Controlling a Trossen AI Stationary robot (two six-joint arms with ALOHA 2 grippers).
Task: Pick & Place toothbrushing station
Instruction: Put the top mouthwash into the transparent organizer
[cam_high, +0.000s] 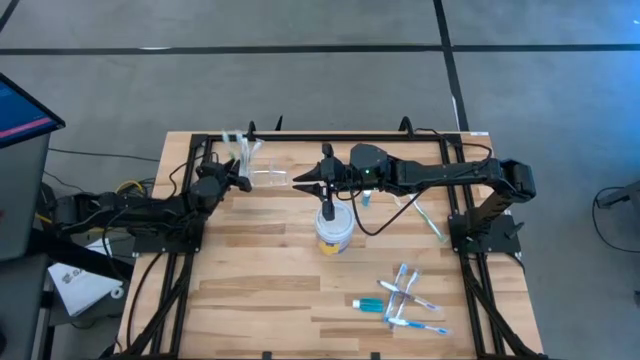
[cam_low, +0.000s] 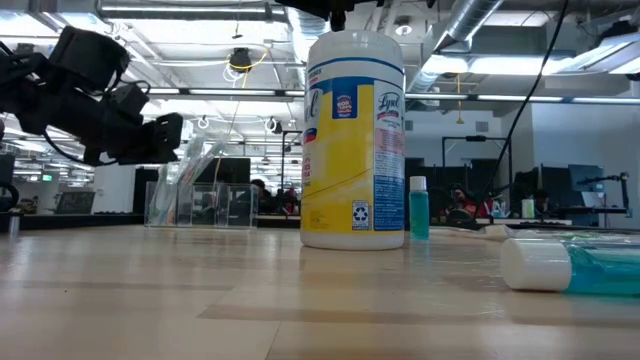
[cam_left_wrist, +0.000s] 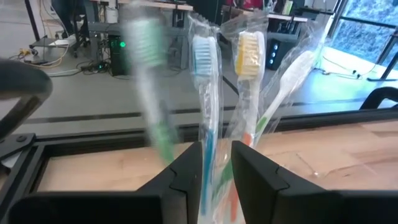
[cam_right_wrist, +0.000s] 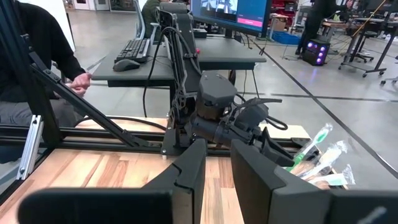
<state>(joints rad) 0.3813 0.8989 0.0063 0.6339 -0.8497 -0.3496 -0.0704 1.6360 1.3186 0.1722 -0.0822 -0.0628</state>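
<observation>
The left gripper (cam_high: 243, 180) is hovering with its fingers parted, gripping nothing, just beside the toothbrushing station (cam_high: 252, 160) standing at the wooden table's (cam_high: 260, 290) far edge. The right gripper (cam_high: 302, 180), slightly parted and empty, is hanging above the yellow-banded tub (cam_high: 334, 232), near the station.

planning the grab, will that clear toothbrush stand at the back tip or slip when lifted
The toothbrushing station looks like thin clear plastic, so probably light and slick. Wrapped toothbrushes stand tall above it, so it may be top-heavy and tip if pushed. The brushes lean loosely and could shift when lifted.
</observation>
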